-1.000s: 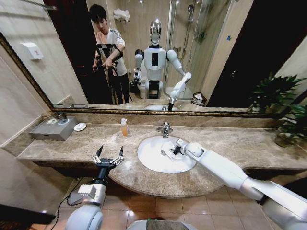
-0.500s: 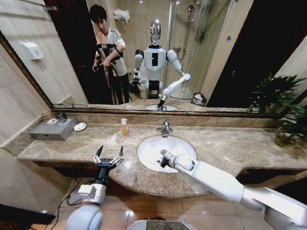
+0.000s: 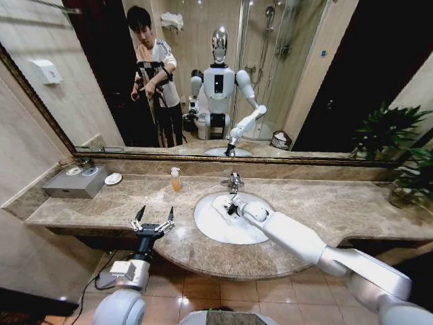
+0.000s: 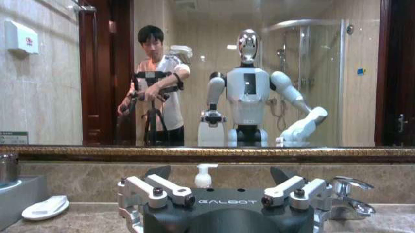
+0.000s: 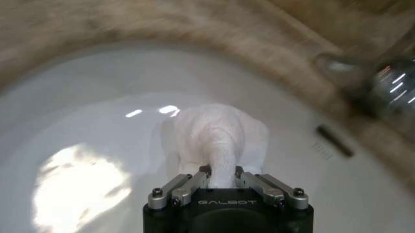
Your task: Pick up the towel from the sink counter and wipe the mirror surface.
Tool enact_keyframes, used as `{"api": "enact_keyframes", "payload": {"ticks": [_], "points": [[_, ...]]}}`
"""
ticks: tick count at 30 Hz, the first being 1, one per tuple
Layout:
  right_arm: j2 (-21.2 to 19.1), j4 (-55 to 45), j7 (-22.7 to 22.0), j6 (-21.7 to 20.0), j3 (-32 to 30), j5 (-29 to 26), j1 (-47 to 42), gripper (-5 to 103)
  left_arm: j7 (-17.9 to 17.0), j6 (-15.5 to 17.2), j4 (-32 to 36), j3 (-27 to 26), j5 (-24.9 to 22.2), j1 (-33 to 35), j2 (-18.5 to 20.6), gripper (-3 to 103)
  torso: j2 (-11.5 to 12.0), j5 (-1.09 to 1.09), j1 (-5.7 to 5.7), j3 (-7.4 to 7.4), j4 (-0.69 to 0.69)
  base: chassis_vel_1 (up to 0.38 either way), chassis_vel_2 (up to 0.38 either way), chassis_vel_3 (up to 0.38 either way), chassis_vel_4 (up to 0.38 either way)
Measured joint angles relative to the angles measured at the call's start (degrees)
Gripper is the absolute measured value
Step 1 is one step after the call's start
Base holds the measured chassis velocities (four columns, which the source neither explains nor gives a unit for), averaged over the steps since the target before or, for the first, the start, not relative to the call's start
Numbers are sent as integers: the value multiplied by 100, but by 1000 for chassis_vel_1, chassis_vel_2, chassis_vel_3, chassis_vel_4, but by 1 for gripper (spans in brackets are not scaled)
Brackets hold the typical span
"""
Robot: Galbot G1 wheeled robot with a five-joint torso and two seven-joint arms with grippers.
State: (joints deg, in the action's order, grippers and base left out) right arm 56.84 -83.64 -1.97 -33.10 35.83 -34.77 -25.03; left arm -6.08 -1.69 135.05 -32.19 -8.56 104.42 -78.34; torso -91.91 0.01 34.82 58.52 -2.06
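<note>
Right gripper (image 5: 221, 178) clamped on white towel (image 5: 219, 138) inside the basin (image 3: 210, 229).

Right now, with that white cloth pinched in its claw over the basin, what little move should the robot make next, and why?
Probably keep wiping the basin: the right gripper is shut on the towel, which is inside the basin near the faucet.
</note>
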Motion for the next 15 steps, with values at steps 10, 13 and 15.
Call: {"api": "enact_keyframes", "payload": {"ticks": [10, 13, 15], "points": [[-1237, -1488, -334, -295, -998, -322, -925, 13, -1, 0, 0, 0, 0, 1, 0, 100, 0, -2, 0, 0, -1, 0, 0, 0, 0], [-1668, -2040, -421, -330, -1553, -442, -1413, 13, 2, 0, 0, 0, 0, 0, 0, 100, 0, -1, -1, -1, 1, 0, 0, 0, 0], [-1778, -2241, -470, -331, -1755, -474, -1614, 13, 0, 0, 0, 0, 0, 0, 0, 100, 0, -1, -1, -1, 2, 0, 0, 0, 0]]}}
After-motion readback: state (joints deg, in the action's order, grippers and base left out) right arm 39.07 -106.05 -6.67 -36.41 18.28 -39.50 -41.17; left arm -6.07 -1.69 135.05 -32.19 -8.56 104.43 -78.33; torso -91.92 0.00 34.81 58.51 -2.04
